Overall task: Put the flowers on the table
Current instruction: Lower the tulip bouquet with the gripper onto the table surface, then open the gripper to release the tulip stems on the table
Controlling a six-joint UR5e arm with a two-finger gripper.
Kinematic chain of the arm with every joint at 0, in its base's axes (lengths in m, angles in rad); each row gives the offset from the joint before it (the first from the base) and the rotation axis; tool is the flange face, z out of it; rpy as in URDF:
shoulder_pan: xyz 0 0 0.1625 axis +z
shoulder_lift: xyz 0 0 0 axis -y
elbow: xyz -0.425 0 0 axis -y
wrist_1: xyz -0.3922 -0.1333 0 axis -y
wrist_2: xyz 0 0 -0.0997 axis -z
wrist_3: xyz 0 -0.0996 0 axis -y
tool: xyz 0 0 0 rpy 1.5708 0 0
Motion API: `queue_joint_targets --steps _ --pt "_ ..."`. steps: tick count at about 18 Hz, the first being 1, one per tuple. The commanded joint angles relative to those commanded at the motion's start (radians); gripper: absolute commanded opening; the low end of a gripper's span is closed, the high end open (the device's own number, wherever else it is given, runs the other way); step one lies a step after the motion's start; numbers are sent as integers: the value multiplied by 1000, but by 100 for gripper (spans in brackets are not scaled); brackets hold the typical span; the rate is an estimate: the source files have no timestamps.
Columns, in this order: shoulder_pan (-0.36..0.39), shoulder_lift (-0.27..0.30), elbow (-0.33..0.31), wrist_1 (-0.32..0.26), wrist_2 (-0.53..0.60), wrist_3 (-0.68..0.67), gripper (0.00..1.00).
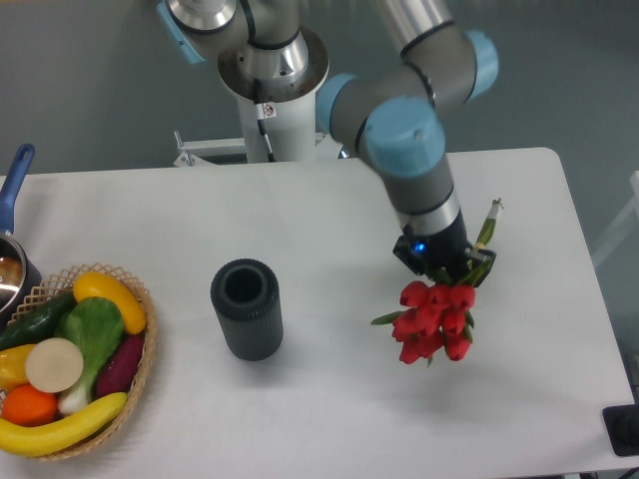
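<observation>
The gripper [451,267] is clenched on the flowers [433,319], gripping the bunch by its green stems just above the red heads. The tulip heads hang directly below and slightly toward the camera from the gripper, packed tight together, with one leaf poking out to the left of the cluster. A few stem ends stick up and out past the far side of the gripper, angled toward the right edge of the table [329,210]. The arm is tilted, so the gripper comes down at a slant rather than straight.

Taking the dark ribbed cylinder [247,308] as the landmark: it stands upright on the table with its open top facing up, and the flowers sit well to the right of it, at about the same depth on the tabletop. The gripper is to the right of the cylinder and a little farther back. Whether the lowest tulip heads are touching the white surface or hanging just above it is hard to say from this angle.

Far to the left of the cylinder, at the table's edge, is a woven basket [139,379] of vegetables. Behind that basket, a pan with a blue handle [15,180] is partly in view.
</observation>
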Motion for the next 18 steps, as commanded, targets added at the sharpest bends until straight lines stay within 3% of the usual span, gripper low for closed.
queue_joint_targets --steps 8,13,15,17,18 --pt "-28 -115 14 3 -3 3 37" --pt "-35 -143 20 5 -5 3 40" --pt "-35 -144 21 5 -3 5 58" --pt "-35 -143 20 6 -3 6 90" --pt "-35 -141 21 8 -3 5 91"
